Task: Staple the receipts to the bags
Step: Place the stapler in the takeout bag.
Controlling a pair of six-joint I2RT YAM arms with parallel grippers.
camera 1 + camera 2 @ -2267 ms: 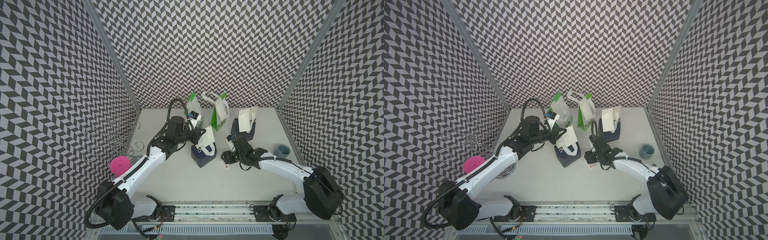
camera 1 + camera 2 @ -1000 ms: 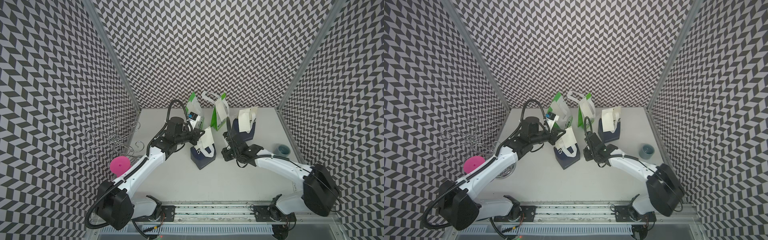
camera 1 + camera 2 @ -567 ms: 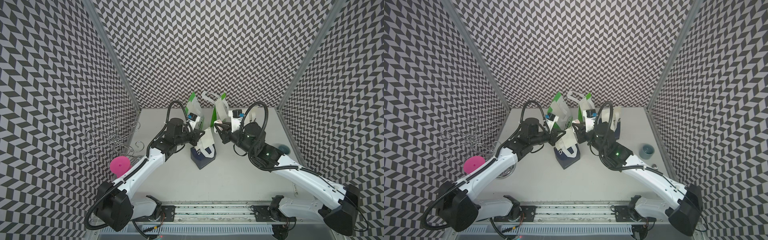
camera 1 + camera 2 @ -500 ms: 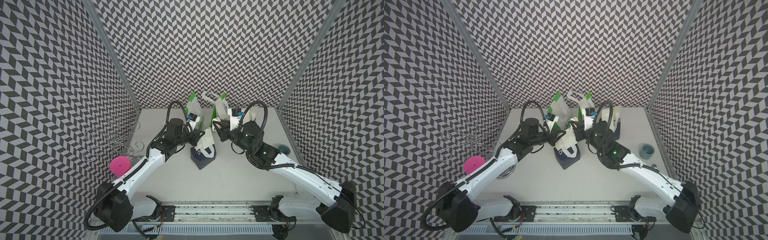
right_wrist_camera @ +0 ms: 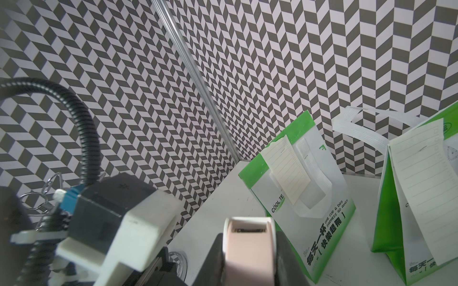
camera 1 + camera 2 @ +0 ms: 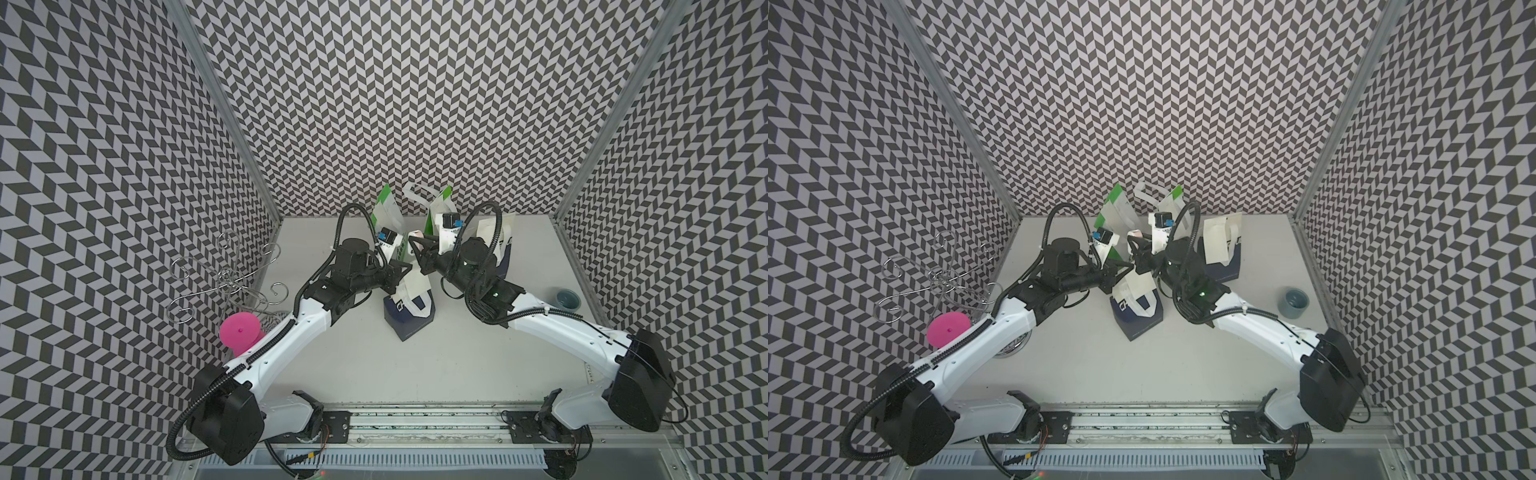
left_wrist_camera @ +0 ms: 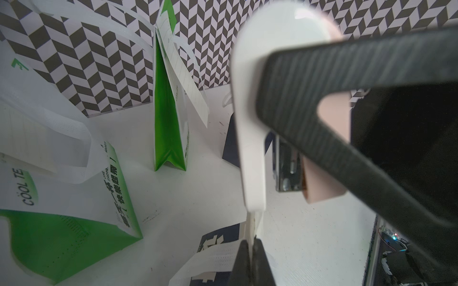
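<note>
A navy-and-cream bag [image 6: 409,309] [image 6: 1138,311] stands mid-table with a receipt [image 6: 415,286] against its face. My left gripper [image 6: 401,268] [image 7: 251,247] is shut on their top edge. My right gripper [image 6: 422,253] [image 5: 249,252] is shut on a pink-and-white stapler [image 6: 417,241] [image 7: 250,123] [image 5: 249,247], whose nose sits just above that pinched edge. Two green-and-white bags [image 5: 309,198] [image 5: 421,198] stand behind, each with a receipt [image 5: 285,170] [image 5: 418,168] on it. A second navy bag [image 6: 505,253] with a receipt [image 6: 486,232] stands behind my right wrist.
A wire hook stand [image 6: 224,274] and a pink round object [image 6: 239,332] sit at the table's left edge. A grey-blue cup [image 6: 568,299] [image 6: 1292,303] stands at the right edge. Patterned walls close in three sides.
My right arm has lifted the stapler off the table and swung it up and back to the navy bag's top, next to my left gripper. The left arm has stayed put.
</note>
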